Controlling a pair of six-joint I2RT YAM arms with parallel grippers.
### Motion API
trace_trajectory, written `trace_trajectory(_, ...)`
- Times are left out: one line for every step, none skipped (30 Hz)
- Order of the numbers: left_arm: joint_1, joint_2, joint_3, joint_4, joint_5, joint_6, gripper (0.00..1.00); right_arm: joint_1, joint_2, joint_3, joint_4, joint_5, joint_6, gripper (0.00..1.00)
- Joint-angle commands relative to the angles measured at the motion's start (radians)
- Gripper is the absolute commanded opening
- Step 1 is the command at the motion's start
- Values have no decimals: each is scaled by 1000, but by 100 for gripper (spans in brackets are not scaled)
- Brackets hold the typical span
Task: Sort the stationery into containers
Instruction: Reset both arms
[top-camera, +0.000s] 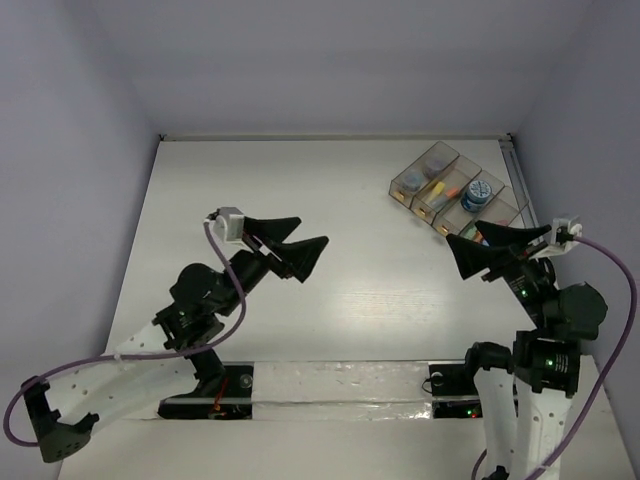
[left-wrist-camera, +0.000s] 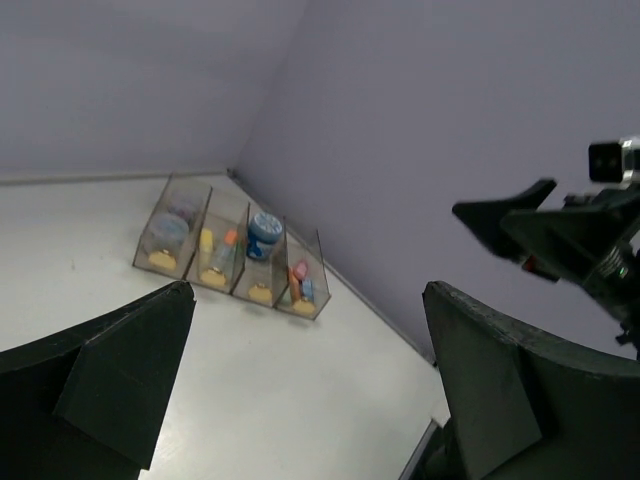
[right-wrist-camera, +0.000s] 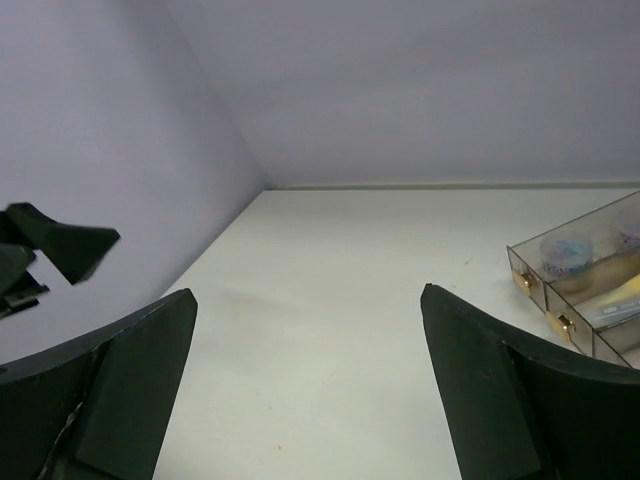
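Nearest the camera, the jaws of the left gripper (top-camera: 312, 230) are seen spread wide with nothing between them, held above the middle of the white worktop (top-camera: 350, 300). Those of the right gripper (top-camera: 463, 232) are likewise parted and empty, held just beside the near end of the row of four joined clear brownish plastic bins (top-camera: 398, 186) at the far right corner. Inside the bins, pastel sticks (top-camera: 440, 187) and a round blue roll (top-camera: 472, 196) are seen, and no loose piece can be made out on the worktop. Sorting is judged finished or nearly so. Next, only a clean withdrawal of both arms seems called for.
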Motion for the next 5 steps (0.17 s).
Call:
trace_trajectory(-4, -74, 62, -43, -89, 30, 99, 35, -35, 3, -13, 30, -34, 100)
trace_trajectory(-4, -80, 64, -51, -95, 33, 99, 44, -48, -27, -3, 34, -31, 100)
trace_trajectory(-4, -83, 64, -58, -100, 33, 99, 44, -54, -43, 1, 40, -28, 100)
trace_trajectory(-4, -76, 67, -86, -113, 30, 99, 44, -60, -61, 7, 56, -15, 100)
trace_trajectory(-4, -67, 71, -110, -124, 21, 99, 44, -69, -98, 31, 57, -5, 100)
